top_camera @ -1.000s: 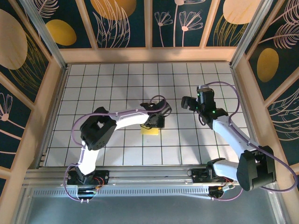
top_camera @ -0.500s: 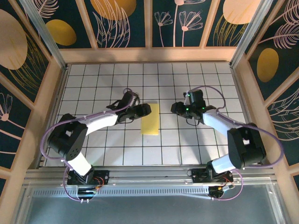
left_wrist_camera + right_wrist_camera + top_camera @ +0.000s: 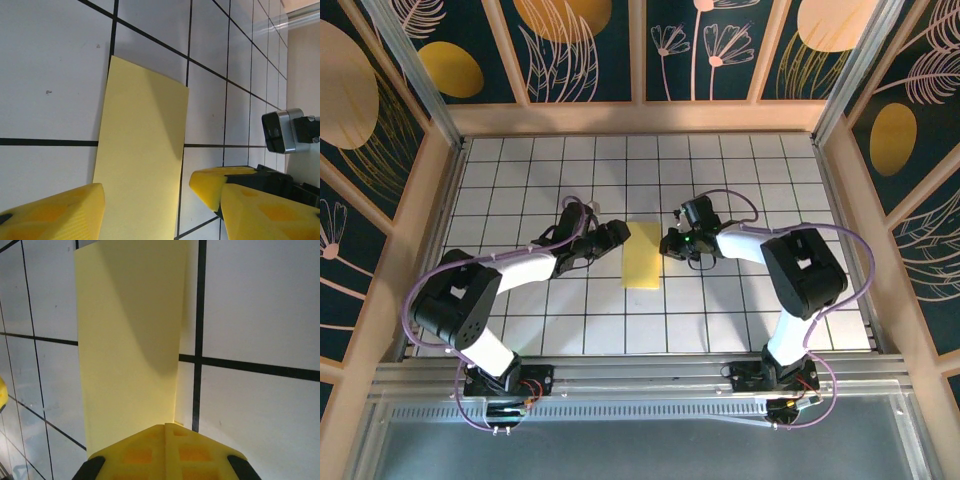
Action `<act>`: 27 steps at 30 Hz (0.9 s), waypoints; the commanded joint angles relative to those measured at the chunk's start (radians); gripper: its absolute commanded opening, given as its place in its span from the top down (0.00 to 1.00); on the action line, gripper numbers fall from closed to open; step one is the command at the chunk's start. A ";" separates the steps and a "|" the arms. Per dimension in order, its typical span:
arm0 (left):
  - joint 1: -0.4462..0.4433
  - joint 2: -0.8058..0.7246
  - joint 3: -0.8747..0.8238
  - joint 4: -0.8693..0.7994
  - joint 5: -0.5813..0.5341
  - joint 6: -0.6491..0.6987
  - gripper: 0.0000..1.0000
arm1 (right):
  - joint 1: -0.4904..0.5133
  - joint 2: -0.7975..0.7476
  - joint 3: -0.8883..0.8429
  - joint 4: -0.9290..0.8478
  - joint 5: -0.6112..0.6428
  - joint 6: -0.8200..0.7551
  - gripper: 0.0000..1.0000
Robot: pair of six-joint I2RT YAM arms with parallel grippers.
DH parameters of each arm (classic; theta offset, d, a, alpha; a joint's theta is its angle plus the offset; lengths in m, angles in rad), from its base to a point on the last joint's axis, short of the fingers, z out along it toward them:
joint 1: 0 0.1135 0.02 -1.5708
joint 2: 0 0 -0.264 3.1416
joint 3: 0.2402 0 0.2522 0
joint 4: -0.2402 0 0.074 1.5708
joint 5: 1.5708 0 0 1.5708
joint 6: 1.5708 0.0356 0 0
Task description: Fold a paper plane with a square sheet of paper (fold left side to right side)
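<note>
The right arm has closed in on the square sheet of paper (image 3: 642, 254), lying folded on the table (image 3: 520, 325). I find the right gripper (image 3: 668, 244) pressed together at its right edge, likely pinning layers; the left gripper (image 3: 616, 236) waits, fingers apart.

Twin white arms with black joints
The left arm (image 3: 525, 267) and right arm (image 3: 750, 240) share white shells, chunky black joint housings and looping purple cables (image 3: 408, 305). A green light (image 3: 686, 239) glows on the right wrist. The left gripper (image 3: 146, 185) and right gripper (image 3: 166, 427) carry yellow fingers (image 3: 60, 210) with moulded recesses.
</note>
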 commanded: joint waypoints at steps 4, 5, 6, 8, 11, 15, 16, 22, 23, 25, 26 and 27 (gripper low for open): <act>0.000 0.030 0.004 -0.009 0.002 -0.001 0.38 | 0.011 0.045 0.030 0.036 -0.012 0.009 1.00; 0.000 0.033 0.006 -0.016 0.002 0.003 0.38 | 0.011 0.049 0.031 0.038 -0.014 0.008 1.00; -0.001 0.036 0.007 -0.022 0.002 0.006 0.38 | 0.011 0.052 0.032 0.040 -0.018 0.008 1.00; -0.001 0.041 0.012 -0.030 0.003 0.009 0.38 | 0.013 0.058 0.035 0.041 -0.020 0.006 1.00; 0.000 0.047 0.019 -0.044 0.003 0.014 0.38 | 0.013 0.058 0.038 0.034 -0.011 0.002 1.00; -0.001 0.047 0.024 -0.059 -0.003 0.019 0.38 | 0.013 0.033 0.052 0.008 0.013 -0.009 1.00; -0.001 0.047 0.026 -0.062 -0.005 0.021 0.38 | 0.013 0.025 0.056 0.002 0.018 -0.012 1.00; -0.001 0.047 0.035 -0.081 -0.018 0.027 0.38 | 0.019 0.014 0.081 -0.010 0.017 -0.018 1.00; 0.001 0.047 0.037 -0.087 -0.021 0.029 0.38 | 0.020 0.018 0.080 -0.008 0.014 -0.015 1.00; -0.001 0.049 0.040 -0.093 -0.021 0.031 0.38 | 0.023 0.030 0.076 0.000 0.009 -0.009 1.00; -0.001 0.049 0.039 -0.095 -0.021 0.032 0.38 | 0.023 0.037 0.070 0.003 0.008 -0.005 1.00; -0.001 0.049 0.039 -0.096 -0.021 0.032 0.38 | 0.023 0.042 0.067 0.005 0.006 -0.003 1.00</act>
